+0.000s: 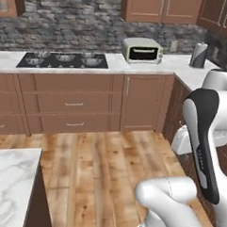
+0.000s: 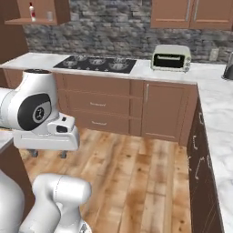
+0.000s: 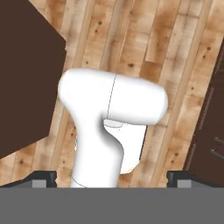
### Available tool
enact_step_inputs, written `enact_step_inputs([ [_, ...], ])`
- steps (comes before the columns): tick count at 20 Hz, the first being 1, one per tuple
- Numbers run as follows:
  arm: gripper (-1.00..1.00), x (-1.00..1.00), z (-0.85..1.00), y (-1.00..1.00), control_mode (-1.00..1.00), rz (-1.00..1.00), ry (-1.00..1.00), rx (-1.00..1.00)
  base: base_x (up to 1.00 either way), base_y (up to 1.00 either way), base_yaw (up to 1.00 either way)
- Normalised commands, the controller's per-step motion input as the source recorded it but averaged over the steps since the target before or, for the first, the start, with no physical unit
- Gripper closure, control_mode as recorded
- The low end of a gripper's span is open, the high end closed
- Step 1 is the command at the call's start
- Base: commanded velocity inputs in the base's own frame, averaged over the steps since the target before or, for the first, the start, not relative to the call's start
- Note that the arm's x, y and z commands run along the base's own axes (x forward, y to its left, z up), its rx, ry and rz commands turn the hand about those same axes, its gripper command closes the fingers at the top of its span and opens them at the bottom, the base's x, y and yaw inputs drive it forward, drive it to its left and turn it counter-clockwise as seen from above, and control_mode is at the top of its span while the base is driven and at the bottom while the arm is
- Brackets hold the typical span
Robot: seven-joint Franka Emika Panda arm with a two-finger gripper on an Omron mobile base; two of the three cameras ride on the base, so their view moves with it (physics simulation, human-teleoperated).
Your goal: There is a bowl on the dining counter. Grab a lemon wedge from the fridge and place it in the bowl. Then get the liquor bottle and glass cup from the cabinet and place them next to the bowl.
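Up in the upper left of the right base view, the cabinet (image 2: 43,11) has the liquor bottle (image 2: 32,11) upright on its open shelf, with the glass cup (image 2: 48,16) just to the right of it. Lower left in the left base view sits a corner of the dining counter (image 1: 8,185). Along the bottom of the hand view, the gripper (image 3: 112,178) has its fingertips (image 3: 43,178) spread wide at both edges, empty above wooden floor (image 3: 131,39).
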Motion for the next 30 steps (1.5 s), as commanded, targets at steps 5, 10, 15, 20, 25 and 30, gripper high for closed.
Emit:
enact_step_inputs([
  [5,-1.00,0.00,0.00,0.00,1.00,0.00,0.00,0.00,1.00,-0.18,0.36],
  [10,-1.00,0.00,0.00,0.00,1.00,0.00,0.00,0.00,1.00,-0.19,0.40],
  [15,-1.00,0.00,0.00,0.00,1.00,0.00,0.00,0.00,1.00,-0.19,0.39],
  [20,-1.00,0.00,0.00,0.00,1.00,0.00,0.00,0.00,1.00,-0.08,0.37],
  [25,-1.00,0.00,0.00,0.00,1.00,0.00,0.00,0.00,1.00,-0.01,0.35],
  [30,-1.00,0.00,0.00,0.00,1.00,0.00,0.00,0.00,1.00,0.16,0.21],
])
